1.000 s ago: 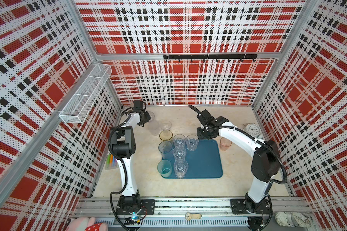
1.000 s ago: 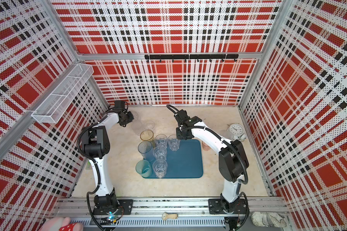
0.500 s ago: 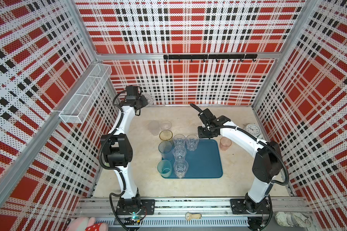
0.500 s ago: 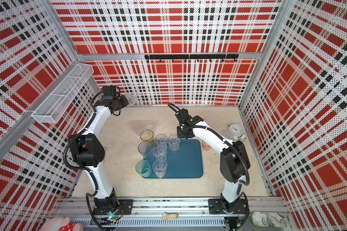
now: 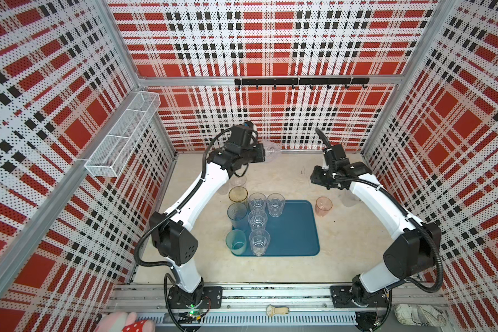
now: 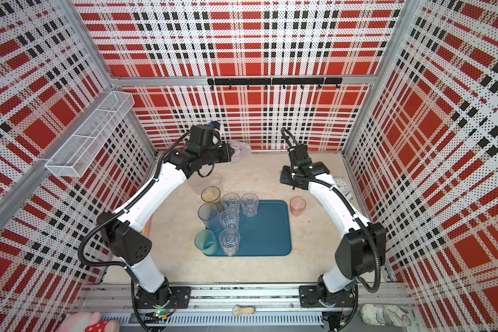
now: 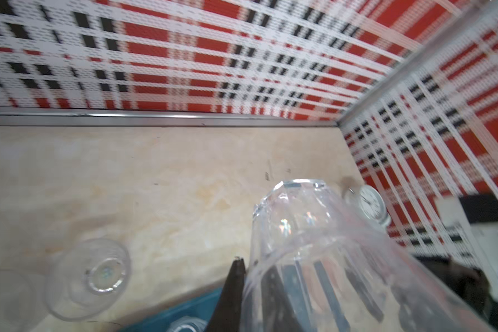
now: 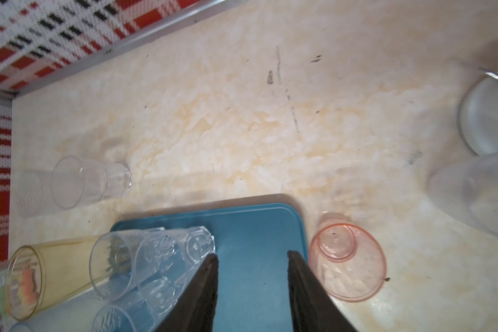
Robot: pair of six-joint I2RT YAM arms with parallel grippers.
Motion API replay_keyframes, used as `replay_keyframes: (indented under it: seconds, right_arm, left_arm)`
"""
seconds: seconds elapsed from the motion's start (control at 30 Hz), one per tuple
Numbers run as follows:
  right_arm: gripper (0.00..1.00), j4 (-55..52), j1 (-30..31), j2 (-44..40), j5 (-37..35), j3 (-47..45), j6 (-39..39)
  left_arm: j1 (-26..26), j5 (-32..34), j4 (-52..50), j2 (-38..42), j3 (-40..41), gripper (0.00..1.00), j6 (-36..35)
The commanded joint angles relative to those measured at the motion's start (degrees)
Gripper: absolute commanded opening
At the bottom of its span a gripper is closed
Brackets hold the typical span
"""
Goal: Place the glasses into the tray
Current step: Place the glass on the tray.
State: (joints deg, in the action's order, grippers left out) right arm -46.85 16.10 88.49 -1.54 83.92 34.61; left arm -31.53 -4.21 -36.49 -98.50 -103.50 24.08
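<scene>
Swinging in from the back-left corner, the left arm point(image 5: 202, 189) now hangs over the far middle of the tabletop point(image 5: 342, 253). Teal tray point(image 5: 293, 230) lies centre, glasses point(image 5: 257, 201) clustered at its left side; a pink glass point(image 5: 323, 205) stands just beside its right edge. Left tool point(image 5: 263, 153) is clamped on a clear faceted glass point(image 7: 296, 224), carried sideways in the air: light, stiff, slick, probably brittle, so I'd hold mid-wall, gently. Right tool point(image 8: 252, 258) hangs apart, empty.
</scene>
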Motion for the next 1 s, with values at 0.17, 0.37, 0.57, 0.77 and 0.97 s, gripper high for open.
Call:
replay_keyframes:
  seconds: [0.17,0.37,0.57,0.77,0.97]
  right_arm:
    - [0.44,-0.5,-6.1,-4.9,-1.6,-3.7,0.7]
    - [0.43,0.6,-5.0,-5.6,0.3,-5.8,0.7]
    - [0.43,0.2,-0.3,-5.4,-1.2,-6.8,0.7]
    - [0.43,0.7,4.3,-4.4,-0.8,-10.3,1.4]
    - [0.43,-1.4,7.3,-3.8,0.6,-12.9,-0.1]
  left_arm:
    - [-14.9,0.8,-1.0,5.7,16.0,0.00,3.5]
    - [-21.9,5.0,-0.6,1.2,20.9,0.00,2.9]
    - [-22.8,7.7,-2.3,-5.5,20.0,0.00,0.1]
    - [-22.4,7.8,-5.0,-9.2,21.0,0.00,-1.8]
    - [-22.0,7.1,-5.8,-10.5,20.5,0.07,-2.5]
